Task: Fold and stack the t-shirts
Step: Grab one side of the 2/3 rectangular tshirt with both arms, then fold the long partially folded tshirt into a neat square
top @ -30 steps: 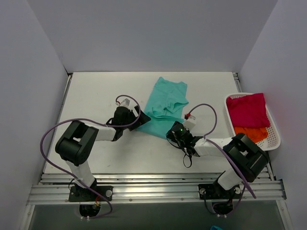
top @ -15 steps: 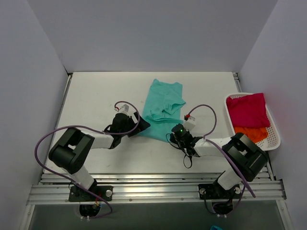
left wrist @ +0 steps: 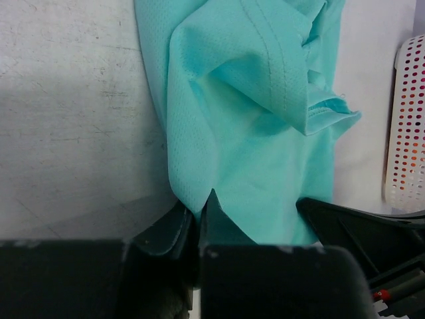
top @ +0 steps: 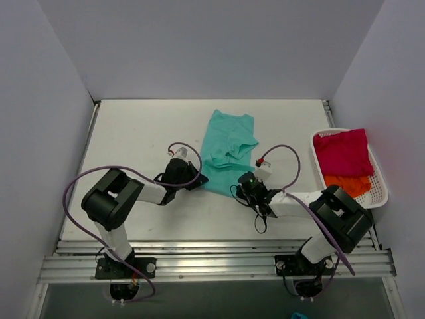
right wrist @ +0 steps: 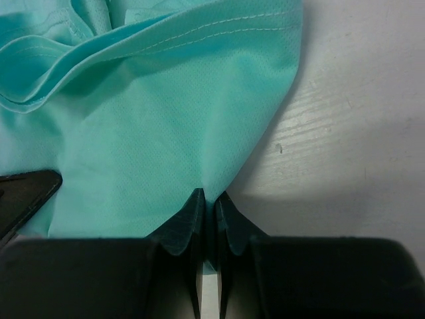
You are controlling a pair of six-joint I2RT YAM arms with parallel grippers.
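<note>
L jaws closed onto tee point(left wrist: 252, 166) (R too).

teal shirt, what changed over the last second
The left gripper drew back toward the near edge and shut on the teal t-shirt at its near hem; the right gripper shut there too. The shirt bunched narrower. The basket, pink t-shirt and orange t-shirt stayed put.

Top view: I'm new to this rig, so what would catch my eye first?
A crumpled teal t-shirt lies in the middle of the table, the left gripper and right gripper each pinched shut on its near edge. At the right edge, a white mesh basket holds a crimson-pink t-shirt and an orange t-shirt.
</note>
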